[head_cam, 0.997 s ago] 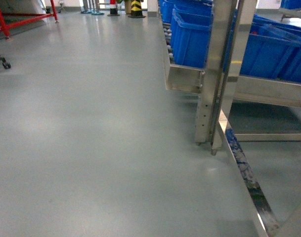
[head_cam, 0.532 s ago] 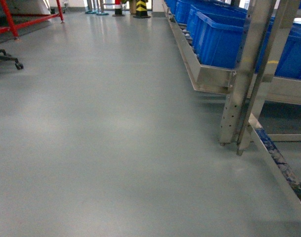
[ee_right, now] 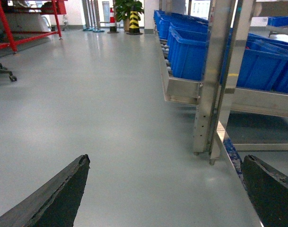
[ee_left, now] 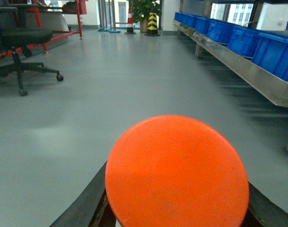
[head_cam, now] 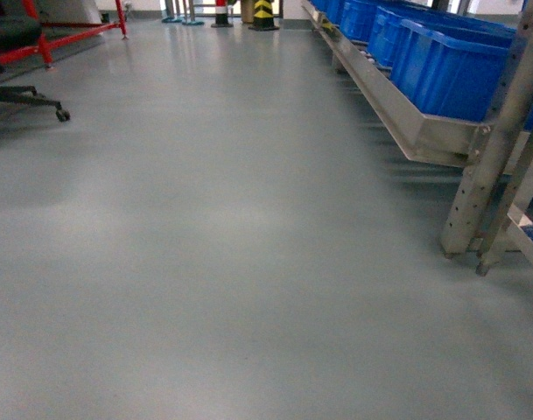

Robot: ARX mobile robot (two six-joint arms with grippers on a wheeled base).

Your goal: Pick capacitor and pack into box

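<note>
Left claw (ee_left: 177, 208): I see its fingers clamped on an orange disc (ee_left: 177, 172).
Right claw (ee_right: 165, 189): fingers apart, holding nothing.
Box, capacitor: I see only the capacitor, the orange disc.
Surroundings: grey floor (head_cam: 205, 219), blue bins (head_cam: 445, 66).

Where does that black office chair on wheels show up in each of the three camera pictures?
Head: chair at the far left edge, its wheeled base and part of its seat visible.
Left wrist: chair upper left, seat and base.
Right wrist: one caster at the left edge.
Shared landmark: the yellow-and-black bollard.
</note>
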